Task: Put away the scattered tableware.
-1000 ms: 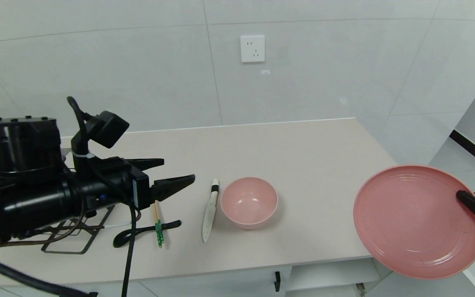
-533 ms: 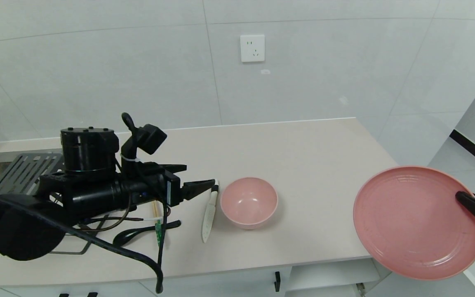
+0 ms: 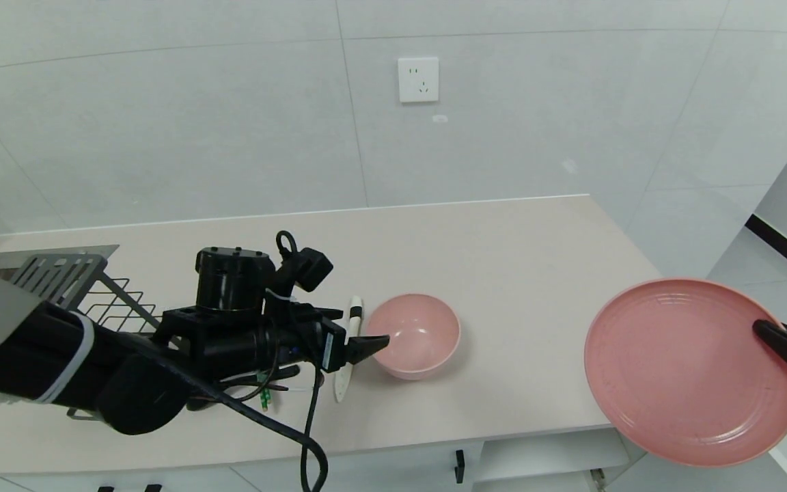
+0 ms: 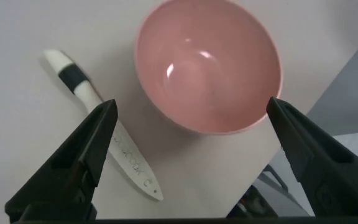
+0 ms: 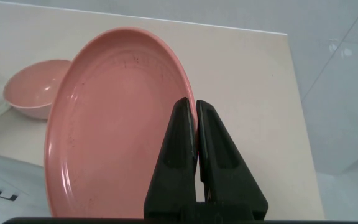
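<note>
Left gripper (image 3: 363,326): mine hangs spread wide above the knife (image 3: 343,372), just left of the bowl (image 3: 412,335), mid-counter (image 3: 503,260).
Right gripper (image 5: 196,112): clamped on the plate (image 3: 687,369)'s rim, right of the counter.
Clutter: chopsticks (image 3: 264,400) beneath my left arm.

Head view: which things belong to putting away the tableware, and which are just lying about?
Job: pink plate, clamped in the right gripper; pink bowl, ahead of the open left gripper; knife beside the bowl; chopsticks.
Lying about: wire rack, possibly where things go; wall socket.
</note>
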Robot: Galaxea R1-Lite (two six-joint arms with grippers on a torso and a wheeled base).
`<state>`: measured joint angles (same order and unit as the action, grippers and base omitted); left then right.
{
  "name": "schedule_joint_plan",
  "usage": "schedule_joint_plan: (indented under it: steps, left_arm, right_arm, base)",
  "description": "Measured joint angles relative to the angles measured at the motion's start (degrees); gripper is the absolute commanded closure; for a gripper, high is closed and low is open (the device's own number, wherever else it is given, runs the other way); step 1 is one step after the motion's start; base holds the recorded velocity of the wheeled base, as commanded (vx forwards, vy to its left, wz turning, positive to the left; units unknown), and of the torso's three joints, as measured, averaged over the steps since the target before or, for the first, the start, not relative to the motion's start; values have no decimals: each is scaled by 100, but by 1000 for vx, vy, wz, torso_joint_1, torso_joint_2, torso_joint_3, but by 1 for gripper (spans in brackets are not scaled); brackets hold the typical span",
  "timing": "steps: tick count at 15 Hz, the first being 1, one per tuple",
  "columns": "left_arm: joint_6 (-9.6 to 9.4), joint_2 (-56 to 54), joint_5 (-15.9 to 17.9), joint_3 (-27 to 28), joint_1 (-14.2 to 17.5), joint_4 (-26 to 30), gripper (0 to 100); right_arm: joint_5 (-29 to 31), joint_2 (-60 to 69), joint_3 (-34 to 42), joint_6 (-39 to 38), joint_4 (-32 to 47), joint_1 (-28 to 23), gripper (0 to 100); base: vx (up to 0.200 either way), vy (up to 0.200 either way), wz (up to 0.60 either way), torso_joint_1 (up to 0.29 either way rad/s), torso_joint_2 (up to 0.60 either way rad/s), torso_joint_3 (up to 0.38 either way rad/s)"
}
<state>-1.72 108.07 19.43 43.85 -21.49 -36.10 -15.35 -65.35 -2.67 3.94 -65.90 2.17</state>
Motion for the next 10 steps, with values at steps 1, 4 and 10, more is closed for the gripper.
schedule_joint_plan:
  steps: [1, 4, 10]
  left_arm:
    - [117, 94, -22, -9, -24, -33, 0]
    - [346, 336, -389, -28, -135, -446, 0]
    - [839, 940, -561, -37, -271, -1182, 0]
  right_arm:
    - [0, -5, 4, 0, 2, 0, 100]
    - [-2, -11, 26, 2, 2, 4, 100]
    - [-2, -24, 56, 7, 0, 9, 100]
  base:
    - [0, 0, 0, 0, 0, 0]
    - [0, 0, 0, 0, 0, 0]
    - [0, 0, 0, 0, 0, 0]
